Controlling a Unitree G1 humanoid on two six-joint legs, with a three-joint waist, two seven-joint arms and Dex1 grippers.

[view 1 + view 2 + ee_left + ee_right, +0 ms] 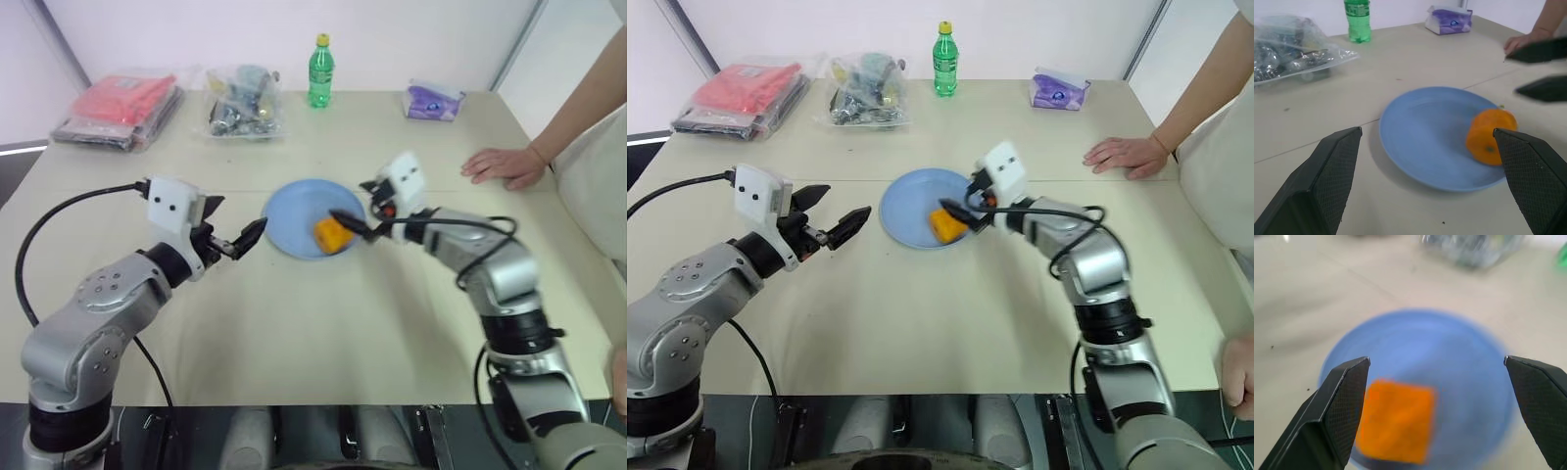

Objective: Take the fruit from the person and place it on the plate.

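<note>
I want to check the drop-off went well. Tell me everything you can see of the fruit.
The fruit is yellow-orange, smooth-skinned and blocky, almost square from above. It rests on the light-blue plate, near the rim on the person's side, much smaller than the plate. The right gripper is open right beside it, and nothing holds it.

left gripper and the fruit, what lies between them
Just a short strip of bare table and the near side of the blue plate. The fruit sits on the plate's far side from the left gripper; the left eye view shows it.
</note>
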